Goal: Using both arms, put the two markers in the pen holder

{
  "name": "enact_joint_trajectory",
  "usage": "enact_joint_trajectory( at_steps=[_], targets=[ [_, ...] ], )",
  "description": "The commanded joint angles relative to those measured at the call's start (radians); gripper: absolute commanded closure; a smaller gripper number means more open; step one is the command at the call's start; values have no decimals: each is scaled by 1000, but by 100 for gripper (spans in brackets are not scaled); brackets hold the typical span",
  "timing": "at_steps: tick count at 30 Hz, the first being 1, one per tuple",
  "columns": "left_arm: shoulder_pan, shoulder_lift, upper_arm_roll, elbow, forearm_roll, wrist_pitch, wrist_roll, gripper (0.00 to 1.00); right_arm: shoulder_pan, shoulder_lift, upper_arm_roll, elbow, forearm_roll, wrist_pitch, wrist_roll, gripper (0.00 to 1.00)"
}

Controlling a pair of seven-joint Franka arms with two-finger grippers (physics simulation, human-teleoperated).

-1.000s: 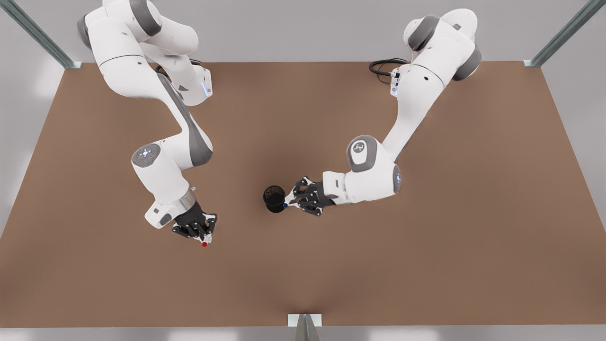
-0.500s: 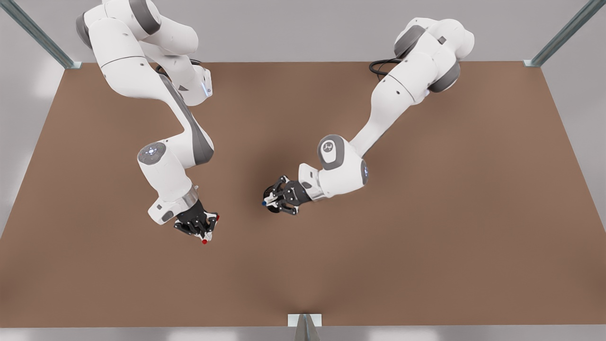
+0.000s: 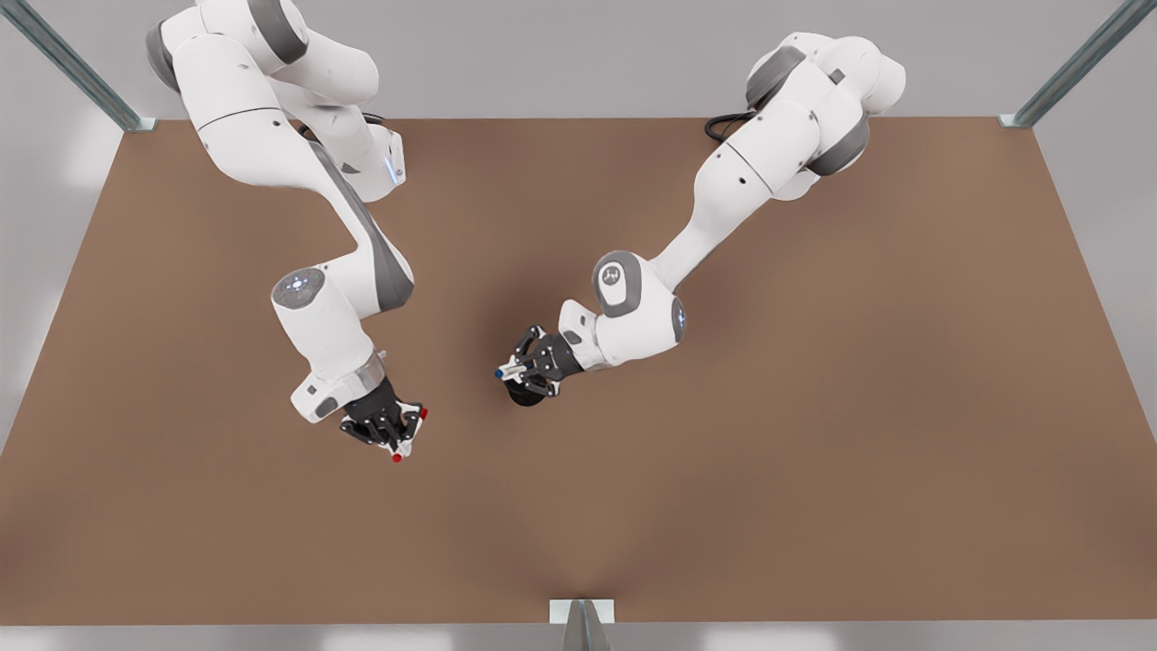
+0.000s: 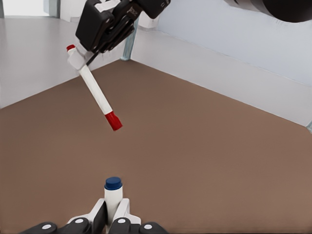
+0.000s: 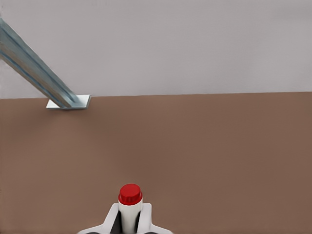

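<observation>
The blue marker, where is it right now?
The blue marker is held in the left gripper, directly above the pen holder near the table's middle in the front view.

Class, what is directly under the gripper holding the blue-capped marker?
The small black cylindrical pen holder, mostly covered by the left gripper; its inside is hidden. The blue-capped white marker remains gripped.

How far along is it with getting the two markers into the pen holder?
Both are picked up, neither is in. The left end effector holds the blue marker above the pen holder. The right end effector holds the red marker off to the side. Both drops remain.
</observation>
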Motion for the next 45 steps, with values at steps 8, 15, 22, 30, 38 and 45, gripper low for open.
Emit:
enact_joint_trajectory(
  at_steps=[8, 15, 22, 30, 38, 45],
  targets=[
    [145, -94, -1, -110, -32, -198, 165, 0, 35, -2, 1, 0, -26, 23, 75, 79],
    [619, -323, 11, -52, 931, -881, -655, 0, 239, 3, 0, 33, -449, -72, 762, 79],
    [438, -646, 392, 20, 1135, -1200, -1381, 0, 311, 29, 0, 45, -693, -115, 1150, 79],
    [441, -637, 395, -8, 1139, -1160, -1432, 0, 324, 55, 0, 48, -893, -49, 1471, 79],
    [434, -620, 393, -8, 1131, -1155, -1447, 0, 354, 64, 0, 4, -1026, -77, 1612, 79],
    [431, -620, 393, -9, 1131, -1154, -1449, 0, 348, 34, 0, -36, -1048, -77, 1632, 79]
  ],
)
